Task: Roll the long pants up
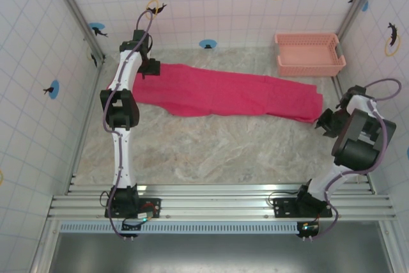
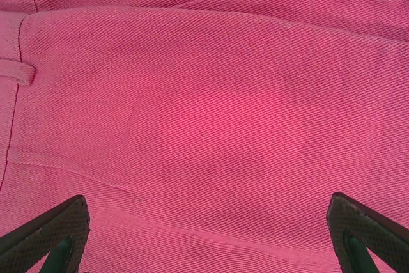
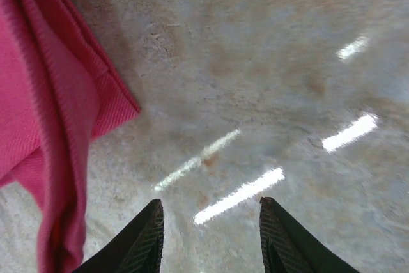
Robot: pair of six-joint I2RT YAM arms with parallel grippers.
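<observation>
The left gripper [image 2: 206, 199] hangs with its two dark fingers spread wide, one in each lower corner of the left wrist view, grasping nothing. Beneath them lies the bright pink-red twill fabric of the long pants [image 2: 211, 107]. A sewn belt loop [image 2: 16, 71] at the left edge marks this as the waistband end. The right gripper [image 3: 209, 208] has its fingers parted by a moderate gap with nothing between them, over the mottled beige stone-look table [image 3: 287, 62]. The folded hem corner [image 3: 118, 103] of a trouser leg sits in the upper left of that view, near the fingers but apart from them.

In the top view the pants lie flat, stretched from the upper left toward the right of centre. They are right beside the salmon-pink plastic lattice basket [image 1: 308, 54] in the upper right.

No roll looks begun. If the right fingers close where they stand, they would likely meet bare table and miss the hem. A pinch that catches only the top layer of the doubled cloth would probably leave the lower layer behind and skew the roll. The hem lies at a slant, so starting from one corner could wind a cone. The table looks glossy, so the whole garment may slide rather than turn over. The left fingers, spread over flat cloth, may skid across it without gathering any.
</observation>
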